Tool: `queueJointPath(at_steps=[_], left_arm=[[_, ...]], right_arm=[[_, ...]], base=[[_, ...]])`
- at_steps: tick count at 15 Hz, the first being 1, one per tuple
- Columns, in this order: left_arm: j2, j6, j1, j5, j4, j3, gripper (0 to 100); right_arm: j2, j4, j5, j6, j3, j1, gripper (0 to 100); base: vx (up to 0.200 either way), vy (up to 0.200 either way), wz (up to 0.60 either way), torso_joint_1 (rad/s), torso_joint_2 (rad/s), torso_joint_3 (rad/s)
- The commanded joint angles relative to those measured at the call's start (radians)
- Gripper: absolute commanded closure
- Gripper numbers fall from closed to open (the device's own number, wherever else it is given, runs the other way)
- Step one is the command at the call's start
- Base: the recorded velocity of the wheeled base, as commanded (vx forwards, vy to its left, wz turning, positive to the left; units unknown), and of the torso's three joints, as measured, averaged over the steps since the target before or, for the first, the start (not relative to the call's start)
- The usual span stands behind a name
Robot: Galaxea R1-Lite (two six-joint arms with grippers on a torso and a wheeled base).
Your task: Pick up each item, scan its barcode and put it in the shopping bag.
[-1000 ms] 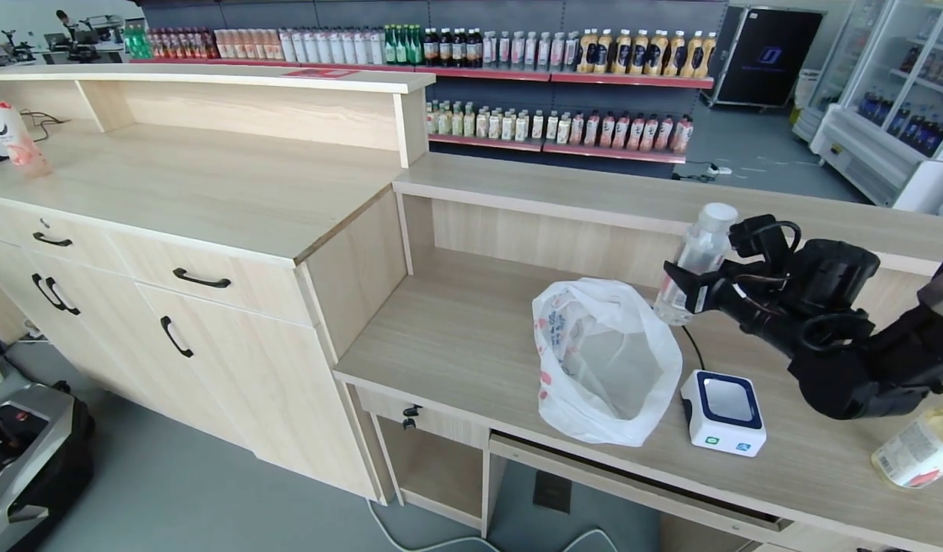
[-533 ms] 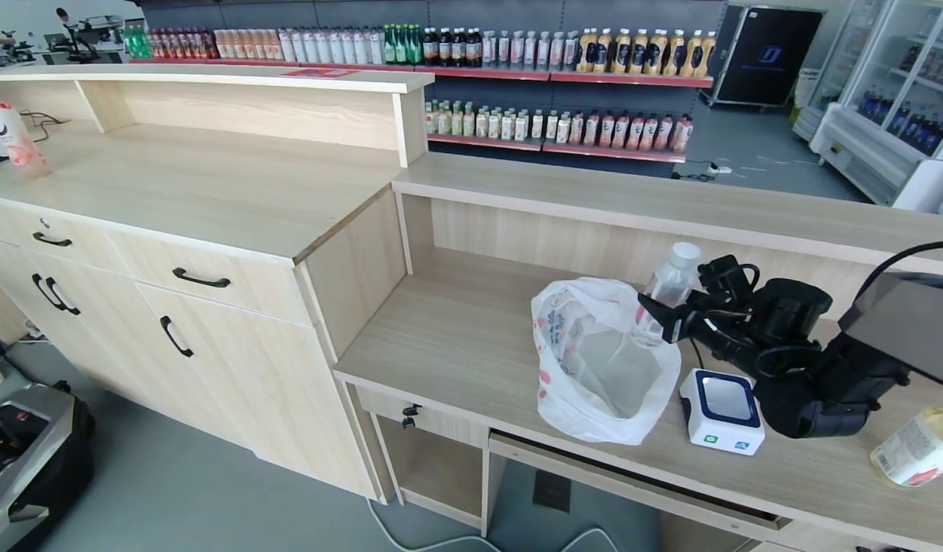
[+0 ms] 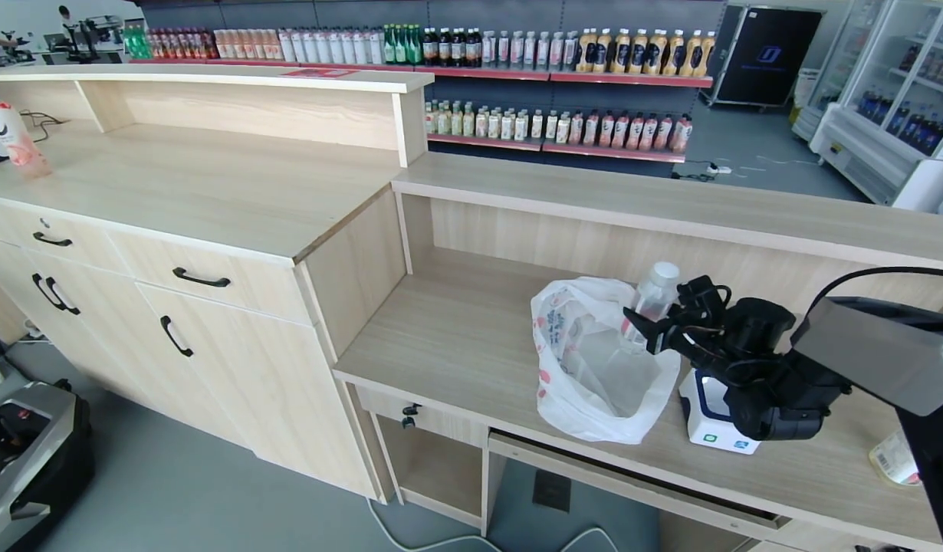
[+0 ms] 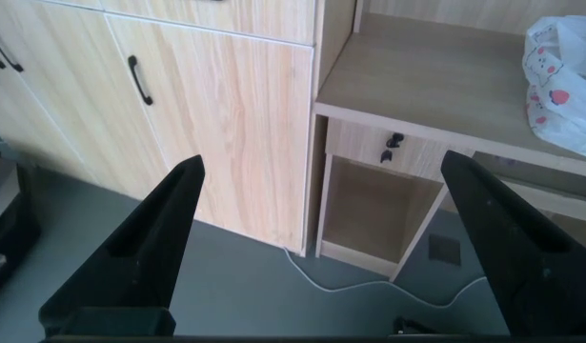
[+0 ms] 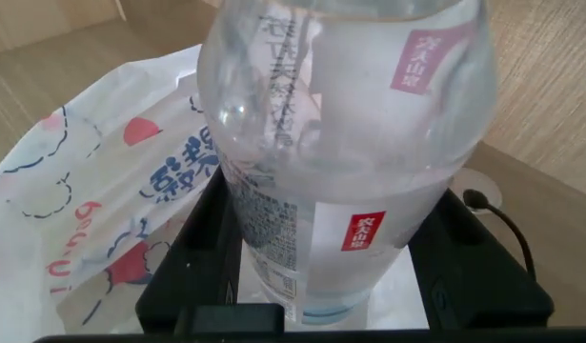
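Observation:
My right gripper (image 3: 649,328) is shut on a clear water bottle (image 3: 649,300) with a white cap, held upright over the right rim of the white shopping bag (image 3: 586,360). The bag stands open on the low counter, printed with red and blue marks. In the right wrist view the bottle (image 5: 340,162) stands between the black fingers, with the bag (image 5: 111,200) below and beside it. A white barcode scanner (image 3: 709,425) sits right of the bag, partly hidden by my right arm. My left gripper (image 4: 321,238) hangs open over the floor in front of the cabinet; the bag (image 4: 564,81) shows at that view's edge.
Another bottle with a yellowish drink (image 3: 893,458) stands at the counter's right end, behind my arm. A pink bottle (image 3: 8,130) stands on the higher counter at far left. A raised ledge (image 3: 671,203) runs behind the low counter. Shelves of drinks line the back wall.
My right arm has carried the bottle down and to the left, from above the scanner's far side to the bag's right rim. The left arm has not moved.

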Motion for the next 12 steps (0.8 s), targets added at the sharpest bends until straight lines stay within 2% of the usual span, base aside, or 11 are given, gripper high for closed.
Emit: queueJointPath(at_steps=[1,4,12], left_arm=[[0.000,0.000,0.000,0.001,0.000,0.000,0],[0.000,0.000,0.000,0.001,0.000,0.000,0],[0.000,0.000,0.000,0.001,0.000,0.000,0]], right_arm=[[0.058,0.002,0.004,0.000,-0.055,0.004,100],[0.085,0.037,0.004,-0.002,-0.096,0.007,100],[0.124,0.036,0.004,-0.006,-0.084,0.009,100]], base=[[0.000,0.000,0.00,0.000,0.00,0.000],[0.000,0.000,0.00,0.000,0.00,0.000],[0.000,0.000,0.00,0.000,0.00,0.000]])
